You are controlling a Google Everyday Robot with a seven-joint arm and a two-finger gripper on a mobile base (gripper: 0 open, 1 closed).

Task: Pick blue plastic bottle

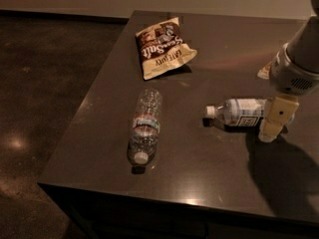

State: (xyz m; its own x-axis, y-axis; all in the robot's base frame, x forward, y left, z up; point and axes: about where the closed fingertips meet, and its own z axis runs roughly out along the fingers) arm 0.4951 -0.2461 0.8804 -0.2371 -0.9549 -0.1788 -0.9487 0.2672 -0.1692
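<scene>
The blue plastic bottle [239, 112] lies on its side on the dark table [199, 163], right of centre, with its white cap pointing left and a dark text panel on its pale label. My gripper [273, 119] hangs from the arm at the right edge of the view. It is down at the bottle's base end, and its cream-coloured part covers that end of the bottle. The base of the bottle is hidden behind it.
A clear ribbed bottle [145, 126] lies near the table's front left, cap toward the front edge. A brown and cream snack bag [162, 47] lies at the back. The small pale thing behind my arm is my gripper's other finger. The table's left and front edges drop to dark floor.
</scene>
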